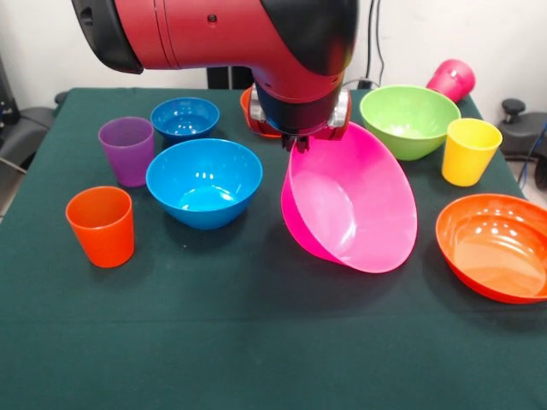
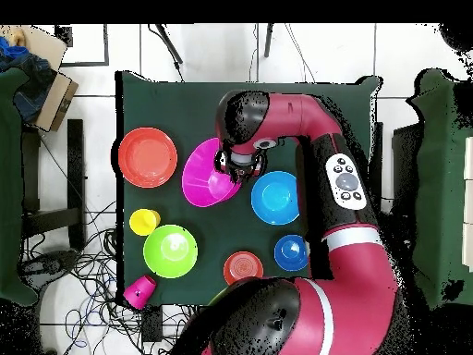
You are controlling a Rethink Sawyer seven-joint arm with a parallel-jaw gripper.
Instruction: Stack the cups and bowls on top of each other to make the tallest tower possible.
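My gripper [image 1: 299, 142] is shut on the left rim of the very large pink bowl [image 1: 355, 201], which hangs steeply tilted with its opening towards the front, low over the table. From above, the pink bowl [image 2: 205, 174] lies between the large orange bowl [image 2: 148, 156] and the medium blue bowl [image 2: 275, 197]. The medium blue bowl [image 1: 203, 181] stands left of it, the small blue bowl [image 1: 185, 118] behind that. A purple cup [image 1: 126, 149] and an orange cup [image 1: 101, 225] stand upright at the left. The small orange bowl [image 1: 247, 104] is mostly hidden behind the arm.
The lime green bowl [image 1: 408, 120] and yellow cup [image 1: 469, 150] stand at the back right. The magenta cup [image 1: 451, 79] lies on its side at the table's far right corner. The large orange bowl [image 1: 496, 245] sits by the right edge.
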